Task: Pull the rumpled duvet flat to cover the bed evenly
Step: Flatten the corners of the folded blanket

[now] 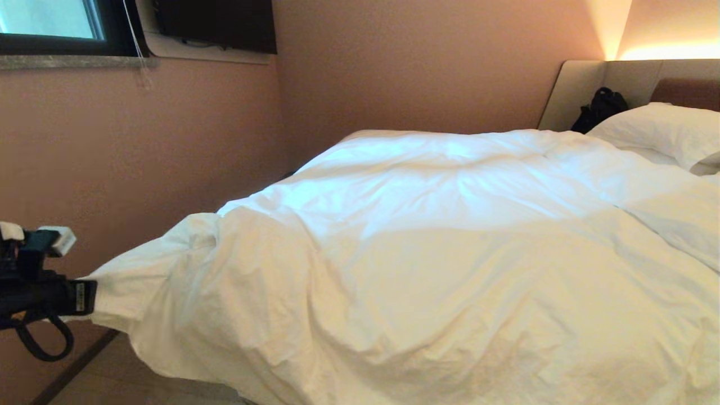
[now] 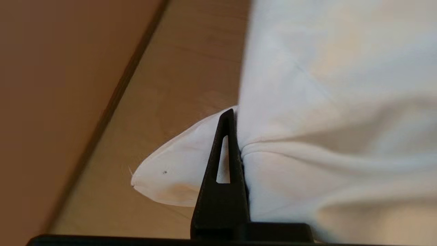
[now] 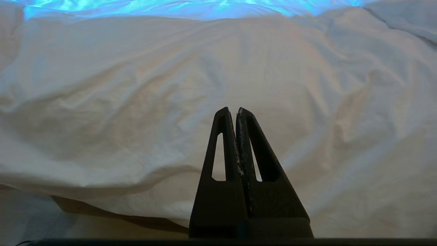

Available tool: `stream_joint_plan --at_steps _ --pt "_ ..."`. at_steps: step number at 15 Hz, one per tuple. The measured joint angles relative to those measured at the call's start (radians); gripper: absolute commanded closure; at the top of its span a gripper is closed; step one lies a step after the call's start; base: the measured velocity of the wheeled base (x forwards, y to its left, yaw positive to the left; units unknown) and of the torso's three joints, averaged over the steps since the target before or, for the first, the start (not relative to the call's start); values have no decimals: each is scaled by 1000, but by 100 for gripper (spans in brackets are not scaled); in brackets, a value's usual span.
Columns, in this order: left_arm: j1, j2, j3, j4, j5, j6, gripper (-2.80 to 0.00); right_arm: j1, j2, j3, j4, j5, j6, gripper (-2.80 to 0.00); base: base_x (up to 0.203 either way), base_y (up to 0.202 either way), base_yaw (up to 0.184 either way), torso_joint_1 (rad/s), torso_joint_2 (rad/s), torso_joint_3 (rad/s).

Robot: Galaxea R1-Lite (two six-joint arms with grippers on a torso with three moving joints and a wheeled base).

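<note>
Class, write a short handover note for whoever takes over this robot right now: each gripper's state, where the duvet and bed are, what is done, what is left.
Left gripper: shut on a corner of the duvet, held out past the bed's near left corner, above the floor.
Right gripper: shut, empty, pointing at the duvet's near edge.
Duvet: covers most of the bed, creased, bunched toward the held corner. Pillow at the headboard end.
Done: corner gripped, drawn outward.
Left: likely pull flat, even the overhang, release.
</note>
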Motion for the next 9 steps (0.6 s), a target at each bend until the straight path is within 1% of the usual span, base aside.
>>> stream_joint_plan --at_steps 1,3,9 --pt "27 -16 1 1 5 -29 0 0 0 0 0 0 0 0 0 0 0 0 0 0" --pt "80 -35 1 -1 28 -60 0 1 0 0 0 0 0 0 0 0 0 0 0 0" --pt "229 -52 7 -6 34 -80 0 0 0 0 0 0 0 0 0 0 0 0 0 0"
